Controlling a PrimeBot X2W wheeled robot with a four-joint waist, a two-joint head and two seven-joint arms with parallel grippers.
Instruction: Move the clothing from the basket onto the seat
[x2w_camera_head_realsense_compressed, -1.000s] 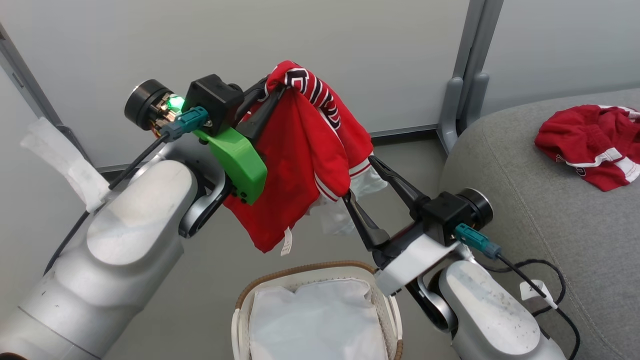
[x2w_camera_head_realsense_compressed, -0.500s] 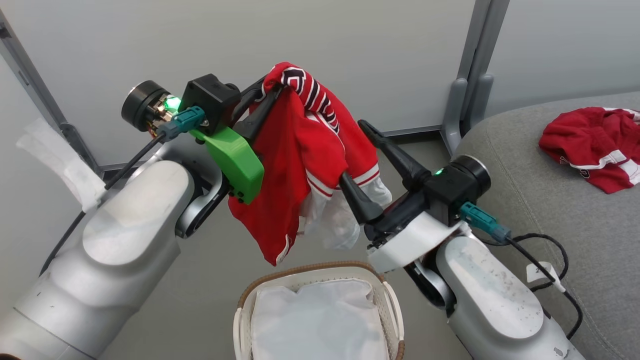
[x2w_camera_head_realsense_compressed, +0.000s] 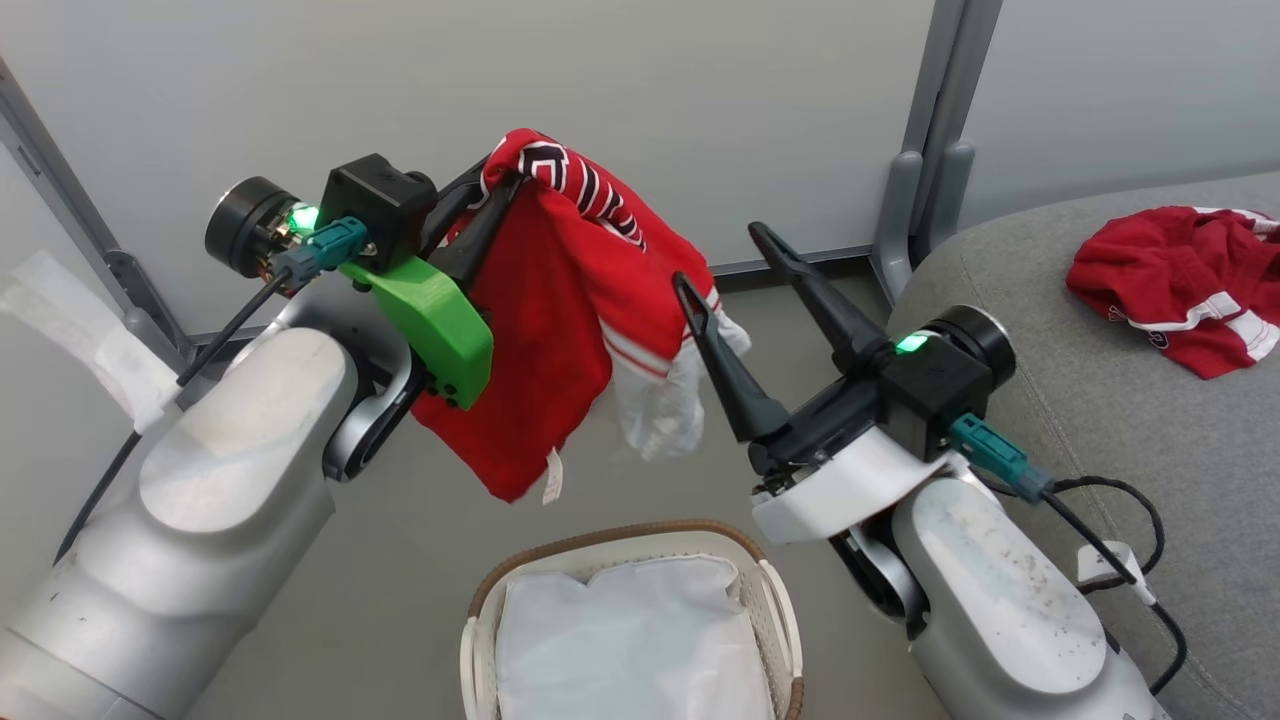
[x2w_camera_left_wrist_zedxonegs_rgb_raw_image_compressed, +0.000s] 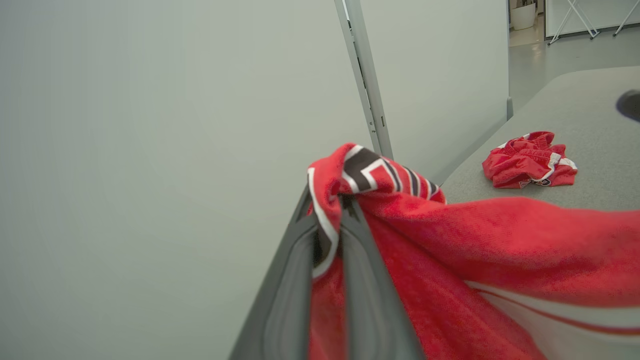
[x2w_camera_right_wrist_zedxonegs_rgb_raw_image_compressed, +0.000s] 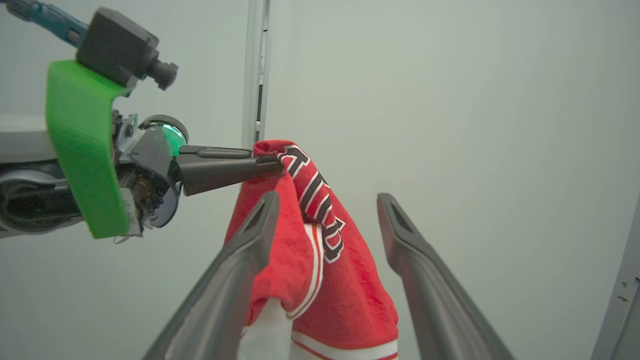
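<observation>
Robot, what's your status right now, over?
Left end effector shut on red garment, hanging above basket. Right end effector open, empty, between it and seat. Second garment lies on seat.

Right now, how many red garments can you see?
2. One red garment hangs from the shut left gripper, clear of the basket; the other garment lies crumpled on the seat. More may hide under the basket's white sheet.
</observation>
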